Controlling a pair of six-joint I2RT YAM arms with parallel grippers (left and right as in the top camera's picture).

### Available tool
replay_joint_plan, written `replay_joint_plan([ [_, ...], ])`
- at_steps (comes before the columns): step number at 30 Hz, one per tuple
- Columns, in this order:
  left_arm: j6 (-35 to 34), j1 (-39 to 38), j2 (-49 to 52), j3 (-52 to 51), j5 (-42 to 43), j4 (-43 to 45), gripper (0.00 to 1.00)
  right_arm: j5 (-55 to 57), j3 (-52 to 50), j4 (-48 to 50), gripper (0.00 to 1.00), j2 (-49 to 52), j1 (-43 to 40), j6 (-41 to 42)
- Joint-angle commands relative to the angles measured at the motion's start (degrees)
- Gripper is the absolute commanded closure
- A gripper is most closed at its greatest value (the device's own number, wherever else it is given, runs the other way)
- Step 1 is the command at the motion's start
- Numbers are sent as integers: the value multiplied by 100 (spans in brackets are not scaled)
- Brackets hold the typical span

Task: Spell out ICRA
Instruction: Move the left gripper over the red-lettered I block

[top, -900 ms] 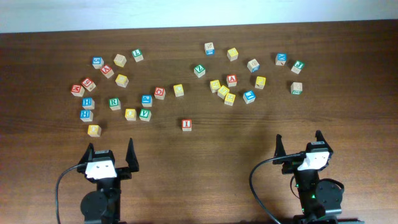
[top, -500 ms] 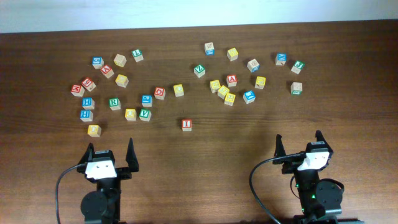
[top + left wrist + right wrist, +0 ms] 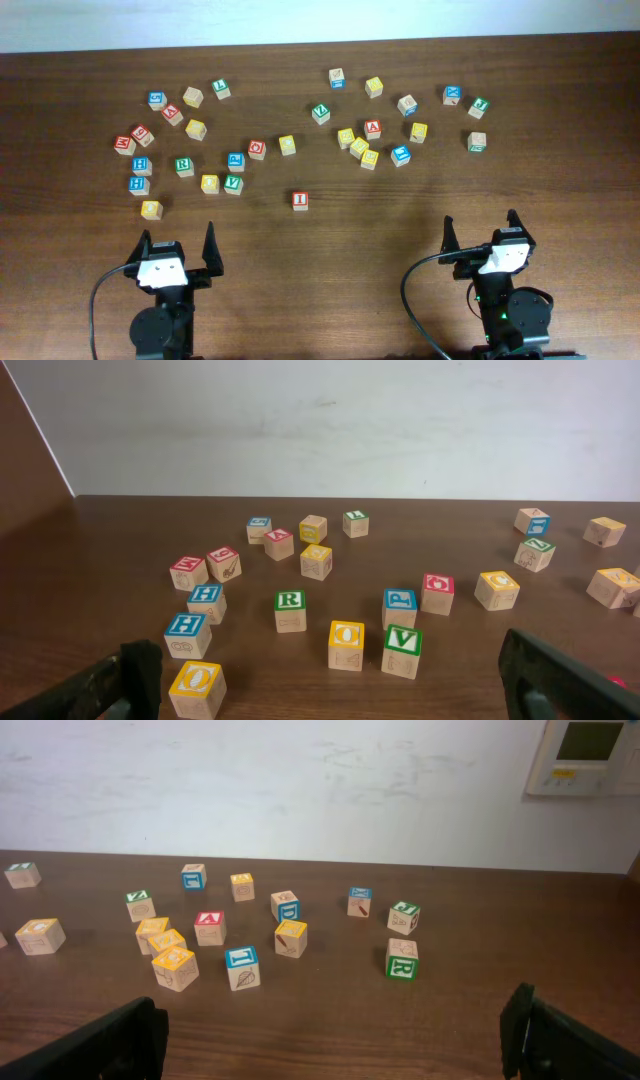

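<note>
Left gripper [image 3: 177, 235] is parked at the near edge of the table [image 3: 320, 290], fingers spread wide, nothing between them. Same story for the right gripper [image 3: 480, 220]: apart and empty.

Out ahead, the red I block [image 3: 300, 200] sits alone between the two arms, well clear of both clusters. By my read it's the word's anchor, so everything else wants to line up to one side of it. The green R block [image 3: 184, 165] is on the left arm's side, and the red A block [image 3: 373, 127] is on the right, near some yellow blocks [image 3: 358, 146].

A C? Can't pick one out at this size.

To do this well, drop straight down from above, square the fingers to the block's flat faces, and go for sides with free room. The A looks the tighter reach.
</note>
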Motion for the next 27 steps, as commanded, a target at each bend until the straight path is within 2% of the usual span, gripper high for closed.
replay_joint_plan([
  [1, -59, -33, -26, -17, 24, -24, 1, -9, -31, -35, 2, -44, -37, -20],
  [6, -66, -33, -26, -17, 240, 107, 1, -9, -31, -35, 2, -44, -37, -20],
  [7, -68, -35, -26, -17, 1659, 463, 1, -9, -31, -35, 2, -44, -37, -20],
  [9, -61, -33, -26, -17, 3807, 1543, 1, -9, -31, -33, 2, -24, -37, -20],
  [10, -74, -33, -26, -17, 3893, 2024, 1, -9, -31, -35, 2, -22, -37, -20],
  [13, -254, -33, -26, -15, 4022, 4712, 1, -9, -31, -35, 2, -22, -37, -20],
  [14, -254, -33, -26, -7, 3853, 5263, 1, -9, -31, -33, 2, -22, -37, -20],
  [15, -256, -33, -26, 133, 3554, 5364, 1, -9, -31, -33, 2, -22, -37, -20],
  [18, -254, -33, 234, 863, 3209, 4771, 1, -9, -31, -35, 2, -22, -37, -20],
  [22, -188, -33, 1853, 3576, 3226, 940, 1, -9, -31, -33, 2, -22, -37, -20],
  [24, -190, -33, 2889, 4660, 4068, -232, 1, -9, -31, -33, 2, -22, -37, -20],
  [25, -192, -33, 3335, 4911, 4970, -391, 1, -9, -31, -35, 2, -22, -37, -20],
  [26, -192, -33, 3654, 4920, 5499, -313, 1, -9, -31, -35, 2, -22, -37, -20],
  [27, -313, -33, 3829, 4927, 5545, -221, 1, -9, -31, -33, 2, -22, -37, -20],
])
